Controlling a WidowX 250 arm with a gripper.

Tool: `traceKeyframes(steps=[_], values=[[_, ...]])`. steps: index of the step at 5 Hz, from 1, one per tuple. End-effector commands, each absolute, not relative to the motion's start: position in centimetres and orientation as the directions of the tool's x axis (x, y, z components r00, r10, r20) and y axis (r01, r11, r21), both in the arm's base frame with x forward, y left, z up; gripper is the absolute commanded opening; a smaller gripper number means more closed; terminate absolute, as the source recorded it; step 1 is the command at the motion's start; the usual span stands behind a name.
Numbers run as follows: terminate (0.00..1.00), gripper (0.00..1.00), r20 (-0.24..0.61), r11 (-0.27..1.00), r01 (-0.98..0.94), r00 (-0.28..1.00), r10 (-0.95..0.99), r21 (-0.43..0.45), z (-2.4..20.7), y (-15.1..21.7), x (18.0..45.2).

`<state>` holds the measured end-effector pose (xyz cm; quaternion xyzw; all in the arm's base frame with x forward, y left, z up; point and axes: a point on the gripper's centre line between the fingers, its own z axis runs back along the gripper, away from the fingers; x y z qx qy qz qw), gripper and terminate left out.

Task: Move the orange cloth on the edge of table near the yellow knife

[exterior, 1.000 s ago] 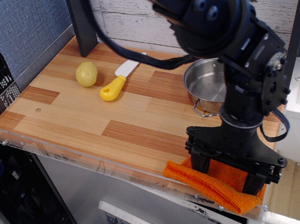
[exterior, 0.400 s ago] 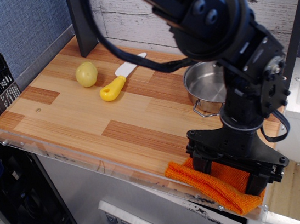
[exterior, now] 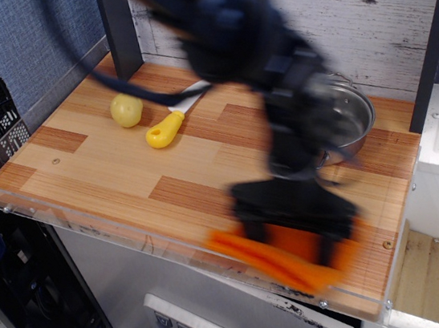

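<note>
since frame is motion-blurred, pincer [exterior: 293,227] opening cannot be told; black pincer sits low over bright orange knit cloth [exterior: 276,255], apparently pressing to drag it along front edge of wooden plank tabletop [exterior: 108,175]. yellow-handled toy knife [exterior: 169,122] well apart, leftward.

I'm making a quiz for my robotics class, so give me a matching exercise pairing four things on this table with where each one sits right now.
Things:
1. orange cloth
2. yellow knife
3. potato
4. steel pot

Places:
A. back right, by the wall
B. front edge, under the blurred tool
C. far left, beside the knife handle
D. back middle, blade pointing toward the wall

Pairs: 1-B, 2-D, 3-C, 4-A
</note>
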<state>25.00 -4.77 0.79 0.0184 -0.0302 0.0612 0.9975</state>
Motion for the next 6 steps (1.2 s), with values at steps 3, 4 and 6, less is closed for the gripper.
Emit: traceKeyframes(steps=[3, 4, 6], values=[[0.00, 1.00, 0.081, 0.924, -0.376, 0.925, 0.370, 0.069, 3.4, 9.9, 25.1], [0.00, 1.00, 0.076, 0.914, -0.398, 0.916, 0.393, 0.072, 3.7, 12.1, 25.6], [0.00, 1.00, 0.075, 0.905, -0.416, 0.909, 0.410, 0.093, 3.8, 15.5, 26.1]])
